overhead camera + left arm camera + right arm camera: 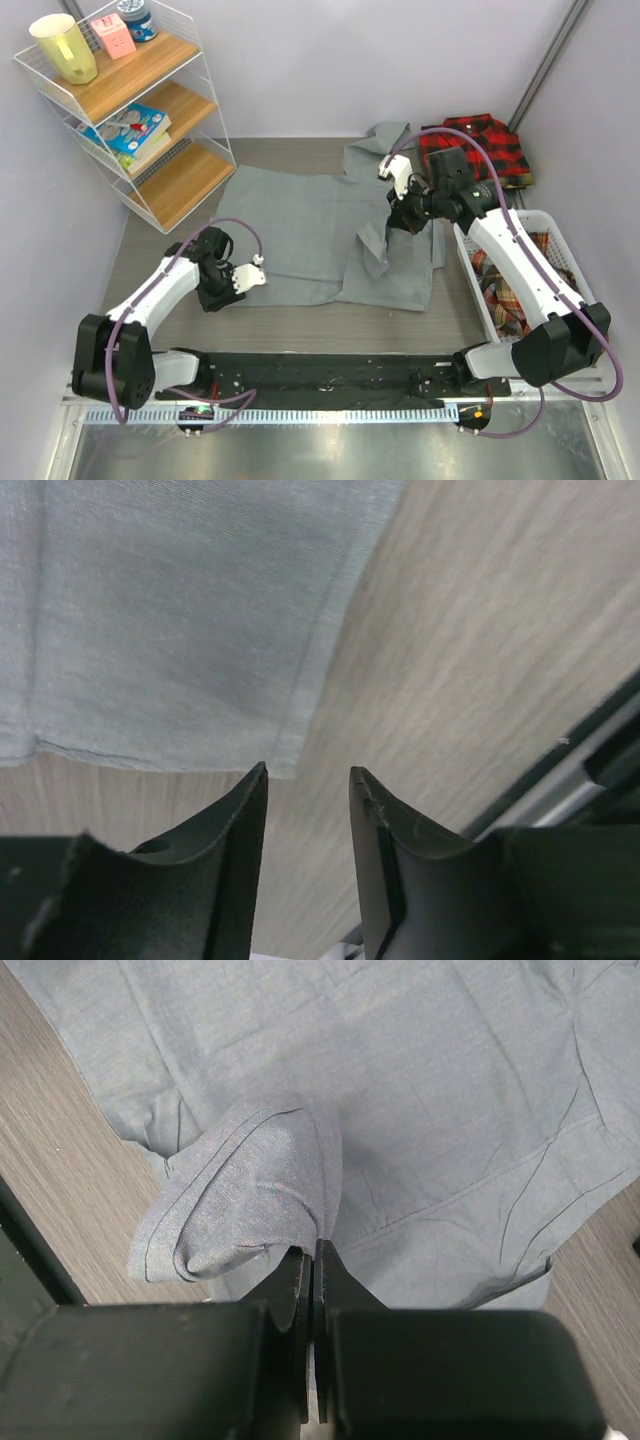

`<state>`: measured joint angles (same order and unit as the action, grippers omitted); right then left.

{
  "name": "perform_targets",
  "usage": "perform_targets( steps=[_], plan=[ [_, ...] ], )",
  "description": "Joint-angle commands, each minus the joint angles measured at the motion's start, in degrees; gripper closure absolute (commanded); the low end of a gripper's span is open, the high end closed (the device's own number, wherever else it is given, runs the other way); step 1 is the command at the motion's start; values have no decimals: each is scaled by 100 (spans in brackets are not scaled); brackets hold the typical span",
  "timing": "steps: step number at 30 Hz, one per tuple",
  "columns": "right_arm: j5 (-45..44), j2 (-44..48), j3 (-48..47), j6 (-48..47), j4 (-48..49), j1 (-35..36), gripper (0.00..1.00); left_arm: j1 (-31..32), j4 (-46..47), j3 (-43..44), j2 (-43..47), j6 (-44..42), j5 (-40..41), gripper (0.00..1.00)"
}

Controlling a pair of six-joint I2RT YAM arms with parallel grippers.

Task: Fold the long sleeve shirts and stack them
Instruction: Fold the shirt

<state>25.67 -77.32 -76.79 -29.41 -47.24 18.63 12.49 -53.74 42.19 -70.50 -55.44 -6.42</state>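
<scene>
Near-left, the left gripper's (308,775) jaws hang spread above the plain grey cloth shirt's (290,235) hem; mid-counter the right gripper (313,1252) pinches its lifted fold. Orange-brown plaid shirts (500,290) wait at the right edge; a red-and-black checked shirt (480,140) sits folded, far-right corner

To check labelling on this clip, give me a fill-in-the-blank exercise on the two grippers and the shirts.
1. The right gripper is shut on a raised fold of the spread shirt, whose colour is plain ____.
2. The left gripper hangs over the table just off that shirt's hem corner, its jaws ____.
3. The red-and-black checked shirt lies at the table's far ____ corner.

Missing words: grey; open; right.
</scene>
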Motion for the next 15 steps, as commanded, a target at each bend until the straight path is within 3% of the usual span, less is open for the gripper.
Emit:
perform_targets(
  steps=[1,10,14,15],
  plan=[
    [-45,147,-117,84,-39,-9,99,-10,689,-27,-419,-450,316,59],
    [8,252,-134,155,-127,-9,99,-1,1111,-563,-843,-748,395,60],
    [69,366,-239,172,-346,-9,99,-1,945,-721,-694,-872,413,87],
    [96,462,-248,164,-417,-9,99,8,857,-739,-510,-881,352,90]
  ],
)
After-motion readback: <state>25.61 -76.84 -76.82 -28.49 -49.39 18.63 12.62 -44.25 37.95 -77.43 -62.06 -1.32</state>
